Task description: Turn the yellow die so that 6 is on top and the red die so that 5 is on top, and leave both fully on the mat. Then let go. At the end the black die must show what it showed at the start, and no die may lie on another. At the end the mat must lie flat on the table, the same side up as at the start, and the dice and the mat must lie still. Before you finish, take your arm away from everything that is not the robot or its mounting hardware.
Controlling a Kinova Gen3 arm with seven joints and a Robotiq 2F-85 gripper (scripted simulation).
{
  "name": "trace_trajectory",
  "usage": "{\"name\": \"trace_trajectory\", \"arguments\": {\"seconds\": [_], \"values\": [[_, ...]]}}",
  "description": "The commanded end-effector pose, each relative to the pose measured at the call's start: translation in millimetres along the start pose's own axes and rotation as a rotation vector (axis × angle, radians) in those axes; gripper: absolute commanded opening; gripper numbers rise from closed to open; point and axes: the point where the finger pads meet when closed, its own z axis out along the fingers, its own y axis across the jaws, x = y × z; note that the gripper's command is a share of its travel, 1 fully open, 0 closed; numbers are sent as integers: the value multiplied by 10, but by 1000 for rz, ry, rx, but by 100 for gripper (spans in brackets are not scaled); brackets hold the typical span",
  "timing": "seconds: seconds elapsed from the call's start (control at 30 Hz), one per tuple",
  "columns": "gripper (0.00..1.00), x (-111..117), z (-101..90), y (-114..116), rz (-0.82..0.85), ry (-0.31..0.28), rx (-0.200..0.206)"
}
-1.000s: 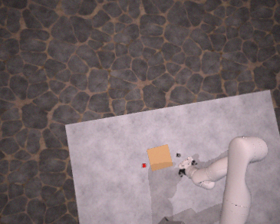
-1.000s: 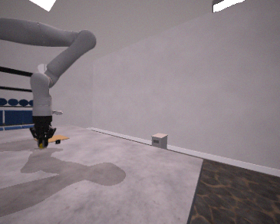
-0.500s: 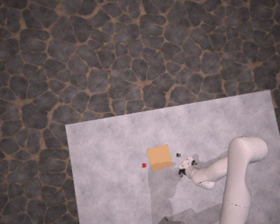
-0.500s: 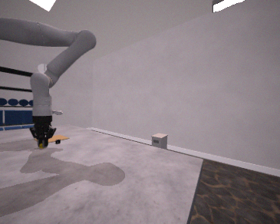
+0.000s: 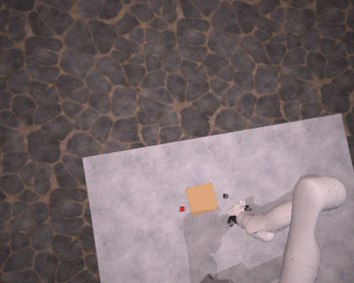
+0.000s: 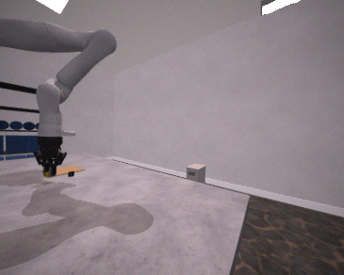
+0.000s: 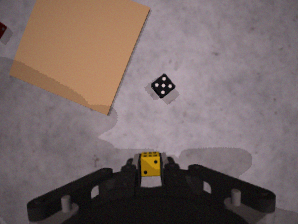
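The pale grey mottled tabletop (image 5: 134, 179) (image 6: 177, 226) (image 7: 240, 45) is carrying a flat tan square mat (image 5: 202, 198) (image 6: 70, 169) (image 7: 82, 45). The black two-finger gripper (image 5: 239, 212) (image 6: 50, 173) (image 7: 150, 161) is pointing down beside the mat, its fingers closing on opposite sides of the yellow cube die (image 6: 47, 173) (image 7: 150, 165). That die is sitting outside the mat, which is lying up and to the left in the wrist view. The governing relation is this: the two-pip face is facing the palm, while the six-pip face is looking sideways, square to the line between the fingers. A quarter roll about that finger-to-finger line is therefore appearing necessary to bring six uppermost. The black cube die (image 5: 225, 196) (image 6: 71, 174) (image 7: 163, 86), showing five, is standing near and needing clearance. The red cube die (image 5: 181, 209) (image 7: 2, 31) is resting off the mat's far side.
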Motion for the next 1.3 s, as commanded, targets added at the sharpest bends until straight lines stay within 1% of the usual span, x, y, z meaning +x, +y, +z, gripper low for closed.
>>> {"name": "trace_trajectory", "arguments": {"seconds": [0.0, 0.1, 0.17, 0.23, 0.37, 0.5, 0.63, 0.87, 1.27], "values": [[15, 93, -198, 24, -5, 25, -8], [15, 89, -379, 22, -5, 25, -8], [15, 89, -379, 22, -5, 25, -8], [15, 86, -493, 21, -5, 25, -8], [15, 84, -558, 21, -3, 25, -7], [15, 81, -667, 20, 13, 27, 12], [15, 79, -745, 19, 3, 28, 21], [15, 78, -786, 19, -2, 27, 22], [15, 79, -788, 19, -3, 27, 22]]}}
